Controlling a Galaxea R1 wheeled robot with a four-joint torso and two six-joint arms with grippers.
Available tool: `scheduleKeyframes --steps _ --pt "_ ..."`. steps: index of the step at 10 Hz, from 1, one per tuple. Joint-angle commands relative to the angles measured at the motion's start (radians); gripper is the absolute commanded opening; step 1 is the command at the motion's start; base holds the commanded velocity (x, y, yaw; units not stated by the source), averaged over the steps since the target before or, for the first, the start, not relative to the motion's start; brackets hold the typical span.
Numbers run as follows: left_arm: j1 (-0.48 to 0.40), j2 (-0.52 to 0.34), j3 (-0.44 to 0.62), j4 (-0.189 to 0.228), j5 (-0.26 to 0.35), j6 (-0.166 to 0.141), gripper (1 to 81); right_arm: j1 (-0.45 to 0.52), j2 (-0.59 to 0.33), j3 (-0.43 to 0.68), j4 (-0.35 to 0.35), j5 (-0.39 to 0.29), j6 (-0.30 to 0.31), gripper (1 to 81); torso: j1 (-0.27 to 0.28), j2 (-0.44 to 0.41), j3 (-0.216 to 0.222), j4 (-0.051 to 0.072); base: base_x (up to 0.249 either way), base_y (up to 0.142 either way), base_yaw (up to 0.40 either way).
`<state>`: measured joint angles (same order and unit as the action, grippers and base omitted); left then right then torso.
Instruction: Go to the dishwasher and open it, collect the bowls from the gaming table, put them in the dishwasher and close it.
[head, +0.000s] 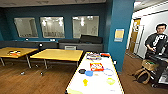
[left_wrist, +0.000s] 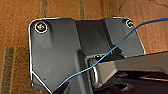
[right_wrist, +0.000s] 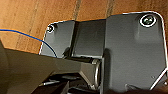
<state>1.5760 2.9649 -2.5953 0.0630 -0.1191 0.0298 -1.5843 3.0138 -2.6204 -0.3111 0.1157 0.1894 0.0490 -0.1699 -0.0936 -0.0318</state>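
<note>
the gaming table (head: 75, 85) stands just ahead, its white surface running away toward the teal pillar (head: 120, 30). on it, past a small yellow cup (head: 85, 81), a black bowl (head: 81, 71) touches a blue bowl (head: 89, 73); a lime bowl (head: 110, 81) and a pale purple-rimmed bowl (head: 108, 72) lie on the pillar side. game boxes (head: 96, 66) sit beyond the bowls. a person (head: 157, 41) stands beyond the pillar. both wrist views look down on wood floor (left_wrist: 20, 15); whether the jaws are wide or narrow i cannot tell.
</note>
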Motion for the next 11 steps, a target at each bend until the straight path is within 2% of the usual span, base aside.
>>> scheduleKeyframes --steps 1,11 --pt "-0.047 0.002 0.006 0.003 0.049 0.004 81.1 0.049 0.01 0.011 -0.013 -0.036 -0.005 81.1 0.0 0.0 0.0 0.0 0.0 0.079 0.0" --pt "-0.047 0.002 0.007 0.005 0.049 0.004 81.1 0.049 0.009 0.011 -0.011 -0.034 -0.004 81.1 0.0 0.0 0.0 0.0 0.0 0.071 0.0"
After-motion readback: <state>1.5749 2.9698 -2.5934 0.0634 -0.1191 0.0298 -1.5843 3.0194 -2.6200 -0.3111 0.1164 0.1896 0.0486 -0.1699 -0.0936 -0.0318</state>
